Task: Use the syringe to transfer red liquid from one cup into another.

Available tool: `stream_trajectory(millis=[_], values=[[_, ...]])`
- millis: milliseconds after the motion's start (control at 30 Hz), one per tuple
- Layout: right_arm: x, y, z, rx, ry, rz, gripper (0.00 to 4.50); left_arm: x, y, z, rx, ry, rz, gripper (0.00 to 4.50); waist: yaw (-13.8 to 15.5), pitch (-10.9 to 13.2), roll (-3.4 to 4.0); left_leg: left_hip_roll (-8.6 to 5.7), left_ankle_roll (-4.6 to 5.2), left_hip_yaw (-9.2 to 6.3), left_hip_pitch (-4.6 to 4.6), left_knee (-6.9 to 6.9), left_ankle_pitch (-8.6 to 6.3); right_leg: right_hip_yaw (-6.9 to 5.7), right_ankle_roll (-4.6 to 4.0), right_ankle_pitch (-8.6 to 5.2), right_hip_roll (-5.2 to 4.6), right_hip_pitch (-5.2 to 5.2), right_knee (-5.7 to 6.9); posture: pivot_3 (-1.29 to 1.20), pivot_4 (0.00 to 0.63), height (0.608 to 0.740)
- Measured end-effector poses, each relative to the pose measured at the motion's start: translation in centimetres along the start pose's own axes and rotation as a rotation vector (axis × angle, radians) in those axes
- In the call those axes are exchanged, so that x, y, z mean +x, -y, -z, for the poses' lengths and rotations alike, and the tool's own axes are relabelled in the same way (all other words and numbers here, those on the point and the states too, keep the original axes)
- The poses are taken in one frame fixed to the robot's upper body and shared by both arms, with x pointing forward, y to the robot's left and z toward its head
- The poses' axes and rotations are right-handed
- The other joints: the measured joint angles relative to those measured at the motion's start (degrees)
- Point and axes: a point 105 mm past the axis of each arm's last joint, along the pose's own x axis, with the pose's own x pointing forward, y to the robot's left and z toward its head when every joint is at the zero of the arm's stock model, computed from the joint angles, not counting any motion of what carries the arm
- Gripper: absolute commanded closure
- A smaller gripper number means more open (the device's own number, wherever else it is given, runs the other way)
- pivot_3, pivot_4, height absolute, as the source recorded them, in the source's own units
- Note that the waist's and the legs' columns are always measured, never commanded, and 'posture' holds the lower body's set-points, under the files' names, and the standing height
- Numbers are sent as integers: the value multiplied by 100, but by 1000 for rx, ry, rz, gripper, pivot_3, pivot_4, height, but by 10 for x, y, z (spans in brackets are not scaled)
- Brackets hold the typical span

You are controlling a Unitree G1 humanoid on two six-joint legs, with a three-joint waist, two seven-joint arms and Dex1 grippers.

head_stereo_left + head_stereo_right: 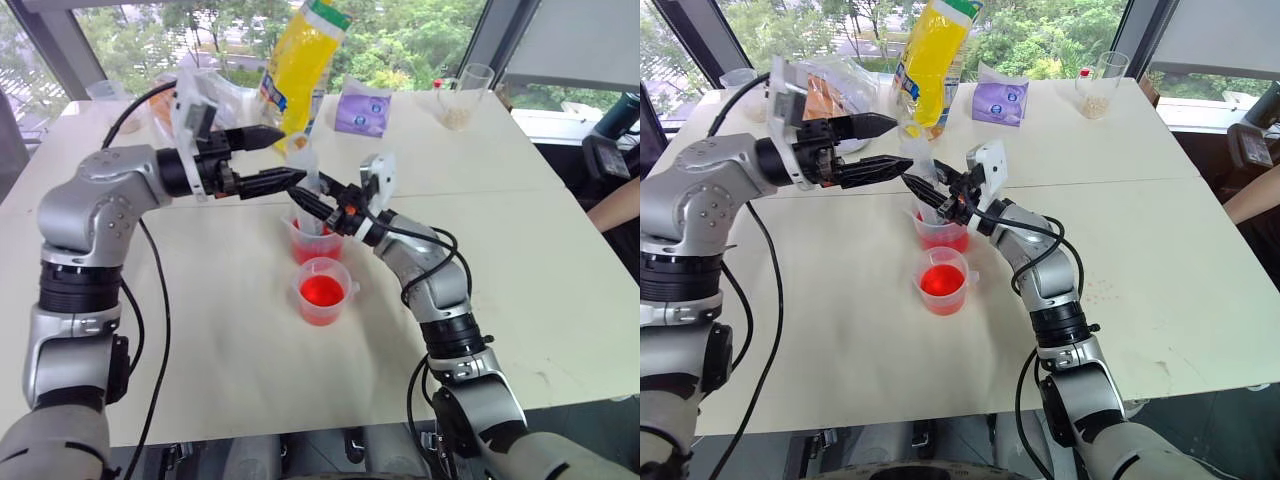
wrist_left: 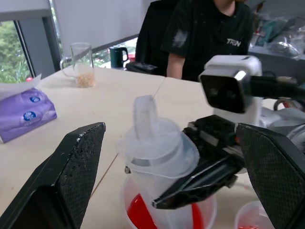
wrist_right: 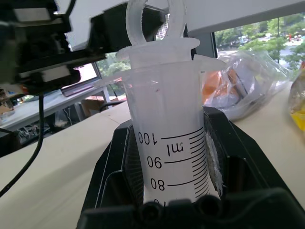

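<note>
syringe [image 1: 307, 172]: 1, at 12 o'clock over the far cup | cups with red liquid [image 1: 322, 292]: 2 | glass mug [image 1: 462, 97]: 1, at 1 o'clock | purple tissue pack [image 1: 362, 108]: 1 | yellow bag [image 1: 298, 62]: 1 | grippers: 2

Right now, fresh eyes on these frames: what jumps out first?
The right gripper is shut on the clear syringe, held upright with its lower end in the farther cup mid-table. The left gripper stands open, its fingers either side of the plunger top. Nearer the robot sits a second cup of bright red liquid; a tall yellow bag stands behind.
</note>
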Motion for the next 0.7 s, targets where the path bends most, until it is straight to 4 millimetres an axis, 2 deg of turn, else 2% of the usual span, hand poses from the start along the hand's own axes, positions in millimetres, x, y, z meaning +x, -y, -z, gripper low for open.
stream_trajectory(millis=[300,400,633,700], values=[[-1,-2,5,-25,-27,-13,3142,8,-8,1,-14,10,-17,0,-5,0,0,1,0,-1,2,1,0,0,0,0,0,1,1,0,150,740],[-1,-2,5,-28,-29,-13,3142,9,-7,2,-23,9,-8,844,-8,0,0,1,0,-1,2,1,0,0,0,0,0,1,2,0,150,740],[-1,-3,5,-31,-32,-23,3142,6,-2,5,-48,-15,30,4479,-13,0,0,2,0,-1,3,1,0,0,0,0,0,1,3,0,150,740],[-1,-4,6,-34,-34,-26,3142,6,-1,5,-49,-15,34,4479,-9,0,0,2,0,-2,3,1,0,0,0,0,0,2,3,0,150,740]])
